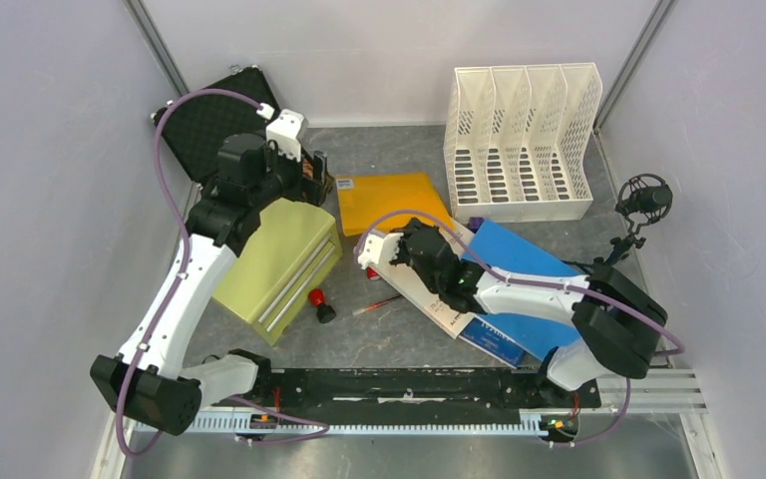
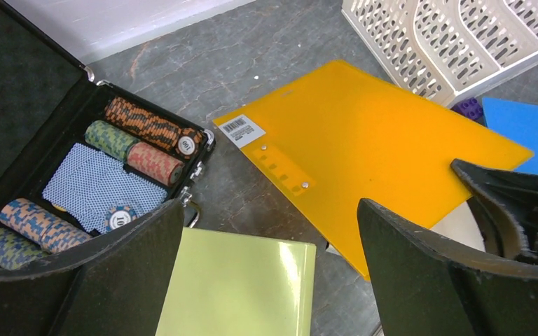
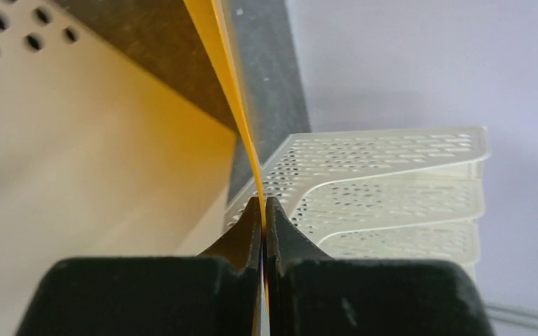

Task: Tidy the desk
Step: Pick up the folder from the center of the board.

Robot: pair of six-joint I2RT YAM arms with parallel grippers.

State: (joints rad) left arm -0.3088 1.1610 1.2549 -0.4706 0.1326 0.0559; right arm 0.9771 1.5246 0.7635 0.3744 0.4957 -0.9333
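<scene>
The desk (image 1: 379, 334) (image 2: 252, 63) is a large, flat, dark grey surface with pale, stone-like veins running through it, level and lying between pale walls (image 1: 40, 150) on the left, right and far sides, its near edge meeting a metal rail (image 1: 409, 424). Much of it is covered by loose things lying at odd angles, so it looks untidy. Bare grey shows mainly in the near middle, in a strip along the far wall, and along the right side.
</scene>
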